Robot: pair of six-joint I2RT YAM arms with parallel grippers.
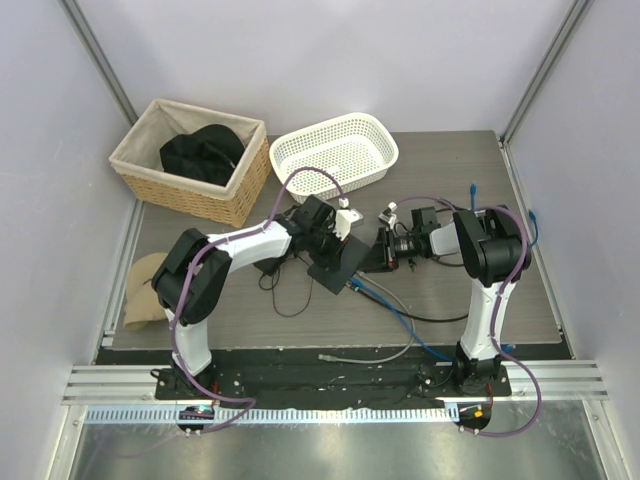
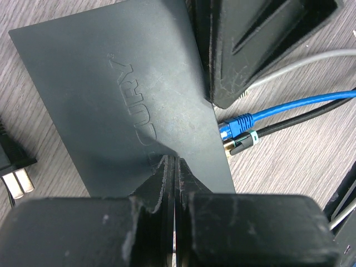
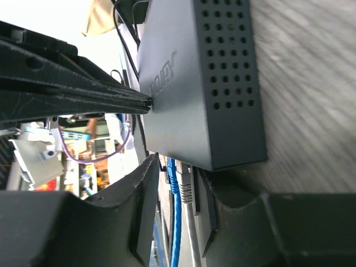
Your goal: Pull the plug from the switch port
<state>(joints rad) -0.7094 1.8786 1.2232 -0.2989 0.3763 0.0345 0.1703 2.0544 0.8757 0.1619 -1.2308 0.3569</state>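
Observation:
The switch [image 1: 337,265] is a flat matte-black box in the middle of the table. It also shows in the left wrist view [image 2: 122,100] and in the right wrist view [image 3: 222,72]. A blue plug [image 2: 236,124], a black plug [image 2: 243,143] and a grey plug [image 3: 187,192] sit in its port edge. My left gripper [image 2: 174,167] is shut, its tips resting on the switch's top. My right gripper [image 3: 178,192] is open at the port edge. Its fingers straddle the grey plug. The grey plug lies against one finger [image 3: 207,214].
A wicker basket [image 1: 150,175] with a black item stands at the back left, with a white plastic basket [image 1: 335,150] beside it. A tan object [image 1: 145,285] lies at the left. Blue and grey cables [image 1: 415,335] trail toward the near edge. A two-prong power plug [image 2: 15,175] lies left of the switch.

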